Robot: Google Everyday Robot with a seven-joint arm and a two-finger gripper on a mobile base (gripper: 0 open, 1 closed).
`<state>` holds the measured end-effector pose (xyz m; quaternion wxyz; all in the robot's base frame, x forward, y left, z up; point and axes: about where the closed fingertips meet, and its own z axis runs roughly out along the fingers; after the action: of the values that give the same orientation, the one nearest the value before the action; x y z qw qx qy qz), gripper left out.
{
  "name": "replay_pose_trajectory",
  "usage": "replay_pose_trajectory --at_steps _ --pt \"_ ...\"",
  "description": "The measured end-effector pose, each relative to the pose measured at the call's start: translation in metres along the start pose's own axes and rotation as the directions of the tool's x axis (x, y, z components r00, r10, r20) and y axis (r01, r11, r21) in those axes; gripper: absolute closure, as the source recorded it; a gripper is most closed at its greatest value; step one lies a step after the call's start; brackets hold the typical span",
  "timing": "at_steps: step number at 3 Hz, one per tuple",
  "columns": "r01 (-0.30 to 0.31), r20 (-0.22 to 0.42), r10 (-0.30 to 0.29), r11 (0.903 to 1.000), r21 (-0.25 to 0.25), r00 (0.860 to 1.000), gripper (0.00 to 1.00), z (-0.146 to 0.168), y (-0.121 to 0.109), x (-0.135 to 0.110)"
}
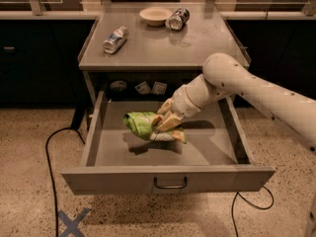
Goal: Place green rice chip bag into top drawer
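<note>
Camera view shows you the claw (163,123) pinching the crinkled light-green foil chip bag (139,124). Both hang inside the open wide grey metal top drawer (118,180).

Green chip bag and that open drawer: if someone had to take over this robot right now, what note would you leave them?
Gripper: reaching down into the open top drawer, shut on the green rice chip bag.
Bag: held low over the drawer floor, left of centre. I cannot tell whether it touches the floor.
Done: the drawer is pulled out and the bag is inside its walls.
Left: release the bag so it lies in the drawer, then lift the arm clear.
</note>
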<state>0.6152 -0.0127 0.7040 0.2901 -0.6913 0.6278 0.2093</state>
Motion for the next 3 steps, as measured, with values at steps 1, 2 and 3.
replay_pose_trajectory --at_steps 1,2,3 --pt "-0.095 -0.053 0.097 0.9947 0.039 0.994 1.00 0.022 -0.001 0.044" --pt "-0.137 -0.076 0.140 0.9897 0.044 0.987 1.00 0.029 0.000 0.061" --pt "-0.151 -0.082 0.154 0.9878 0.038 0.985 1.00 0.030 0.001 0.064"
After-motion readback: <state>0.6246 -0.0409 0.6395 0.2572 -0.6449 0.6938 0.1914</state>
